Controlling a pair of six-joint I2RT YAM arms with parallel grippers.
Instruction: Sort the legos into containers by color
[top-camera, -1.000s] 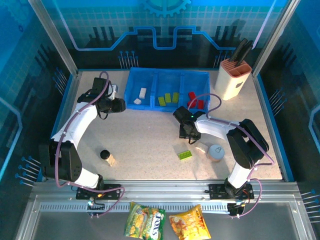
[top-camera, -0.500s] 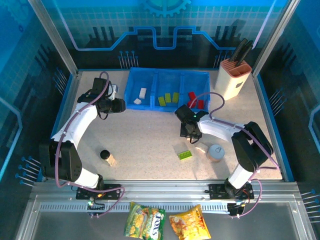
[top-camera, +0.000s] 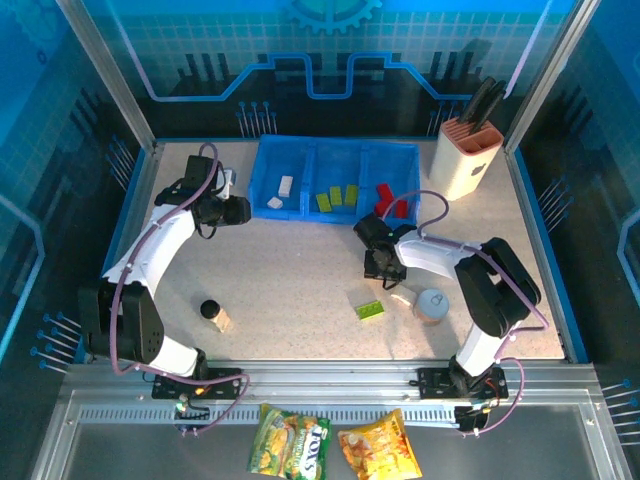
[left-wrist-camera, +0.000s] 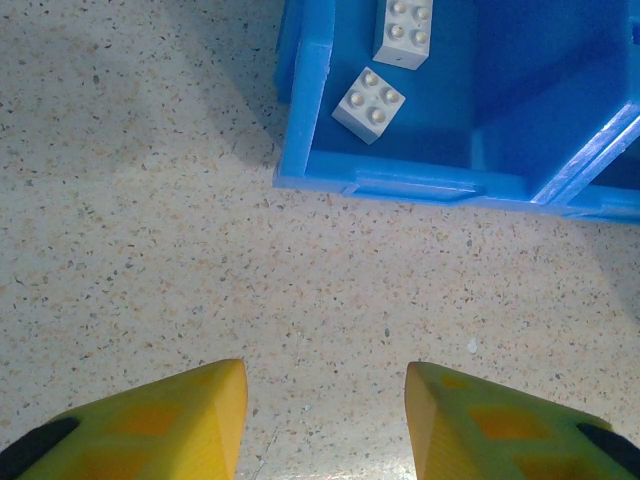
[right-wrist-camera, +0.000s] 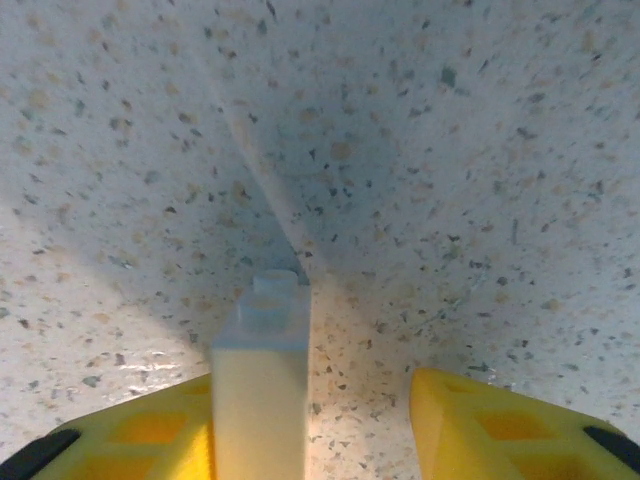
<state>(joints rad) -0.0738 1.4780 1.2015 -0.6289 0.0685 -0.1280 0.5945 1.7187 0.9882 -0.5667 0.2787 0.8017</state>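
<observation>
The right gripper (top-camera: 384, 272) has edged rightward, jaws apart around a cream brick (right-wrist-camera: 262, 385); the left gripper (left-wrist-camera: 325, 400) is unmoved, jaws apart, empty.

Blue 3-compartment tray (top-camera: 340, 217) at rear of surface (top-camera: 280, 270): 2 white legos (top-camera: 285, 185) in L bin, 3 lime legos (top-camera: 337, 196) centre, red legos (top-camera: 384, 190) in R. Lime brick (top-camera: 369, 310) lies loose nr front; cream brick (right-wrist-camera: 260, 390) stands on end.
</observation>
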